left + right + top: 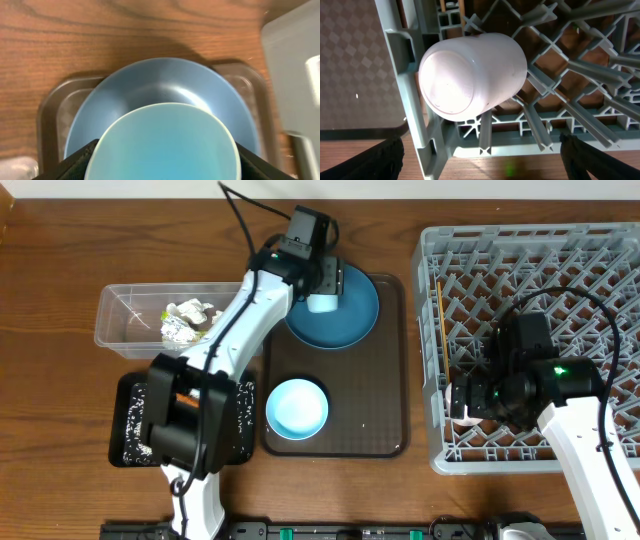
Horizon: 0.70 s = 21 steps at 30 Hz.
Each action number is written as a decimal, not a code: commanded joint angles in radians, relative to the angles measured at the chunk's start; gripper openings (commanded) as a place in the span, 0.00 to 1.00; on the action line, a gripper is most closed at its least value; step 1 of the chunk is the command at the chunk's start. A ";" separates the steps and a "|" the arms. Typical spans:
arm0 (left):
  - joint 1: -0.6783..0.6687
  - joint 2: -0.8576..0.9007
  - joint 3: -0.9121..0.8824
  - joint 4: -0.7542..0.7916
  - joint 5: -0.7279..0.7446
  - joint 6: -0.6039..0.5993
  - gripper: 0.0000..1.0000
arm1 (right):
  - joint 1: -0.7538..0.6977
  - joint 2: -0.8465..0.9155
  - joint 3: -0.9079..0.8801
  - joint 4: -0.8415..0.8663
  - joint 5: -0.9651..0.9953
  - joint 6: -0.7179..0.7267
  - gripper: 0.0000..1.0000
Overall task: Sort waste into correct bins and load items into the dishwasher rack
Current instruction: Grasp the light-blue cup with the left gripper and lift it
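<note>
My left gripper (322,292) is shut on the light blue cup (322,303) and holds it over the round blue plate (350,315) on the brown serving tray. In the left wrist view the cup (167,142) fills the jaws (165,167), with the plate (150,80) behind it. My right gripper (468,402) is open over the grey dishwasher rack (600,250). The pale pink cup (472,75) lies on its side among the pegs at the rack's left wall, just beyond the open fingers (480,162). Wooden chopsticks (440,320) lie in the rack.
The white bowl with a light blue inside (297,408) sits on the brown serving tray (385,410). The clear tub (120,315) holds crumpled white paper and the wrapper (185,320). The black tray (130,420) with rice grains lies partly under my left arm.
</note>
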 commanded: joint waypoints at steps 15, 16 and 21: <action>0.285 -0.128 0.012 0.066 0.972 -0.552 0.60 | -0.003 0.000 -0.002 0.003 -0.007 0.011 0.99; 0.285 -0.128 0.012 0.066 0.974 -0.566 0.56 | -0.003 0.000 -0.002 0.003 -0.007 0.011 0.99; 0.276 -0.128 0.012 0.071 0.938 -0.644 0.48 | -0.003 0.000 -0.002 0.003 -0.007 0.012 0.99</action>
